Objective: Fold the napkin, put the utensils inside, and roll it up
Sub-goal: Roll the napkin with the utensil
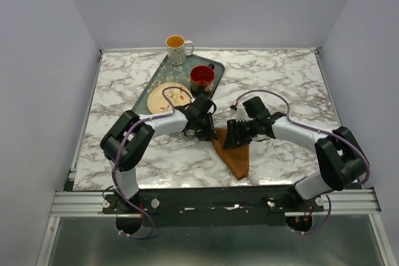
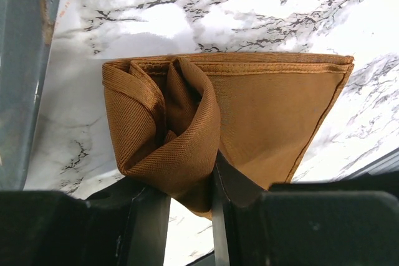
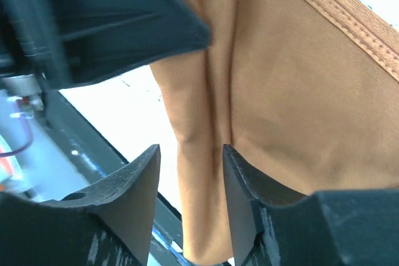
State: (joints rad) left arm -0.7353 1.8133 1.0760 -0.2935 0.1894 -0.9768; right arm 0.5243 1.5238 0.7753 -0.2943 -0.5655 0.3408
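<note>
We find the napkin (image 1: 237,159) lying folded into a narrow, tapering strip on the marble tabletop (image 1: 280,85), about midway between the left and right edges and nearer the near edge than the far one. Its long axis runs obliquely, from a broad far end between the two arms down to a point aimed at the near edge, slightly to the right.

Both arms meet at that far end, so neither has to reach. The left gripper (image 2: 187,210) is at the strip's left far corner, and its wrist view shows a bunched, raised fold of cloth caught between the fingers; we judge it to be pinching the napkin there. From that hold the rest of the cloth stretches away flat, its hemmed edge straight across the view.

The right gripper (image 3: 190,179) straddles a soft ridge of the same cloth with its fingers (image 3: 134,197) spread, bright tabletop showing between one finger and the fabric, so it grips nothing.

We judge the next fold turns on this: the held corner is on the left, the free length lies toward the near edge
</note>
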